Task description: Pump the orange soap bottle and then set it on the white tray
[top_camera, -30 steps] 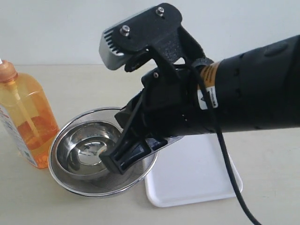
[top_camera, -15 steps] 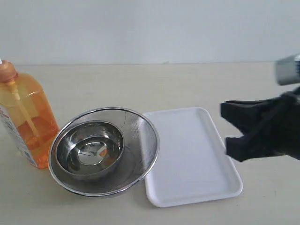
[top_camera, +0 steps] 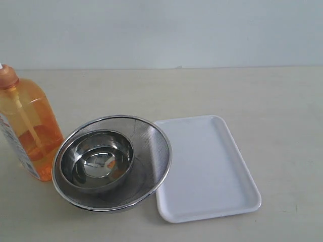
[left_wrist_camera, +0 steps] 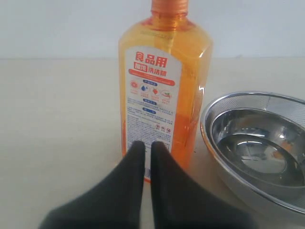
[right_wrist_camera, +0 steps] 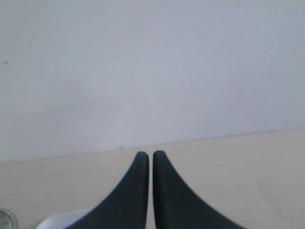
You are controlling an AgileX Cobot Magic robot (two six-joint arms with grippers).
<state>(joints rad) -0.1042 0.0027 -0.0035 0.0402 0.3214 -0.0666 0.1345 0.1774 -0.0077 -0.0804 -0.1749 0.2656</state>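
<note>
Orange soap bottle (left_wrist_camera: 164, 90) upright, long axis vertical, dead ahead of left gripper (left_wrist_camera: 147, 145) — jaws pressed together, empty. Right gripper (right_wrist_camera: 151, 155) likewise closed, empty, facing wall (right_wrist_camera: 152, 71) — left one judged nearer. White tray (top_camera: 207, 166) right of strainer bowl (top_camera: 154, 146).

**Bottle upright, tray bare**

The orange soap bottle (top_camera: 26, 132) stands upright at the bench's (top_camera: 242, 91) left edge, translucent, white-labelled, pump on top. The white tray (top_camera: 207, 169) lies flat, well apart to its right, nothing on it.
</note>
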